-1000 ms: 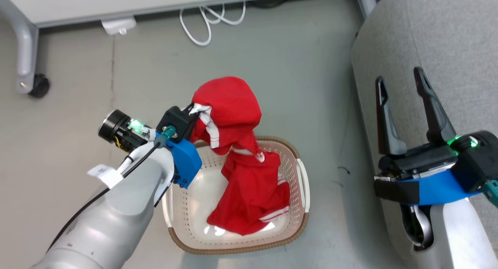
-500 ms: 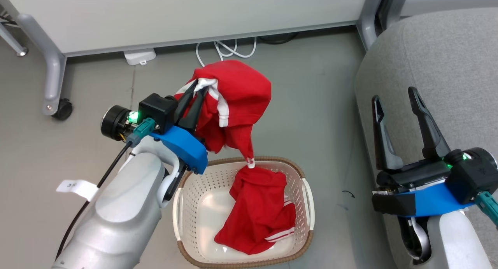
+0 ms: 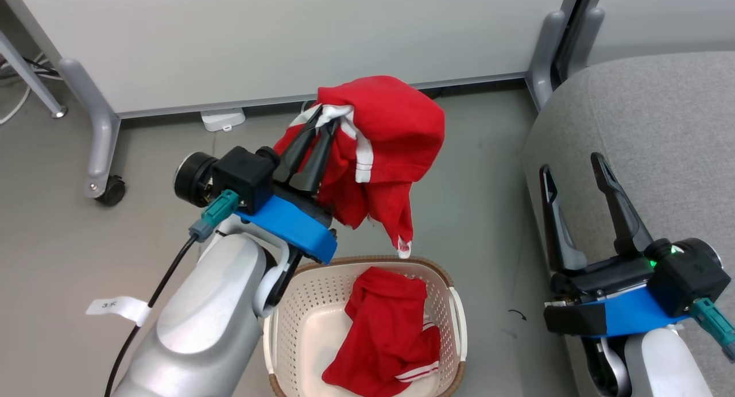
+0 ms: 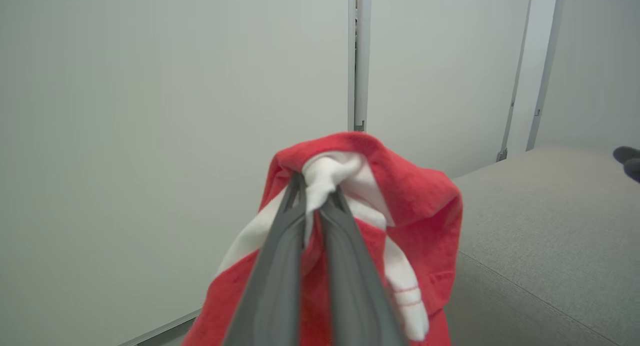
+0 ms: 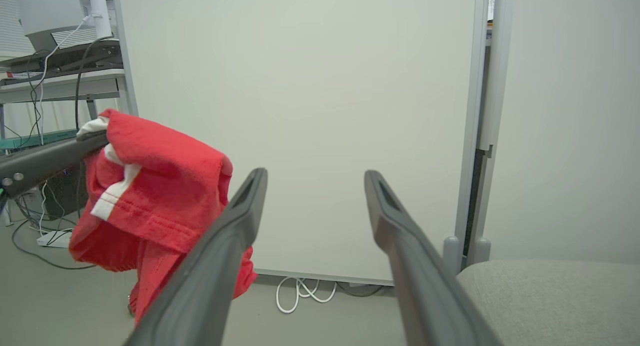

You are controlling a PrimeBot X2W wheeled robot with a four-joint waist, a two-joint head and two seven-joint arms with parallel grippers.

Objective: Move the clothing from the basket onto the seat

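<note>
- The left gripper [image 3: 327, 118] is clamped on the white trim of one red garment [image 3: 396, 127], hung at upper centre, clear above the basket [image 3: 298, 305]
- The second red garment [image 3: 390, 334] lies crumpled in the basket at bottom centre
- The right gripper [image 3: 571, 164] stands spread and empty at lower right, overlapping the grey seat [image 3: 660, 127] along the right edge
</note>
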